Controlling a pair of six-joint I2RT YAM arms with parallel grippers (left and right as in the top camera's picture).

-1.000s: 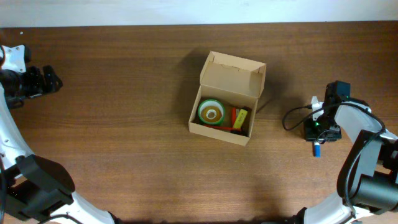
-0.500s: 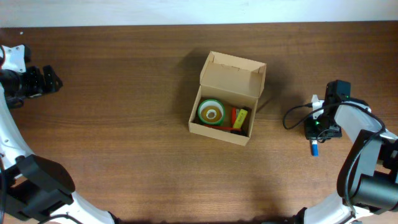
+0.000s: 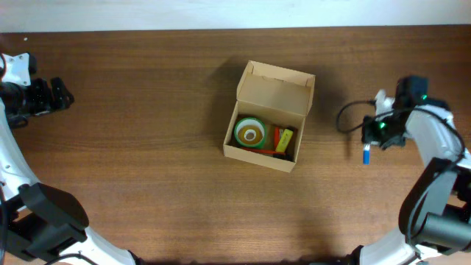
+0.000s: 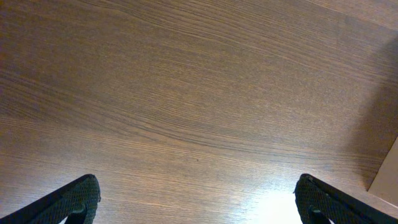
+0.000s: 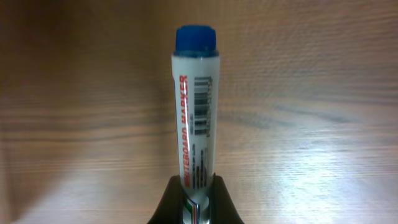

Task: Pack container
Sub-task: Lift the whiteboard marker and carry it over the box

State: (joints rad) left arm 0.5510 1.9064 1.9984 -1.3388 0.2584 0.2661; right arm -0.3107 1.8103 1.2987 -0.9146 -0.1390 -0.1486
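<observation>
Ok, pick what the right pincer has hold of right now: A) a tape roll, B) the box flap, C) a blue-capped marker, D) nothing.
C: in the wrist view the right pincer is shut on the lower end of a white marker with a blue cap, above the wood.

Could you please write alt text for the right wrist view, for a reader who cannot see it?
The right claw is shut on the lower end of a white whiteboard marker with a blue cap, which points up in the picture. Behind it is the brown wooden table, out of focus.
</observation>
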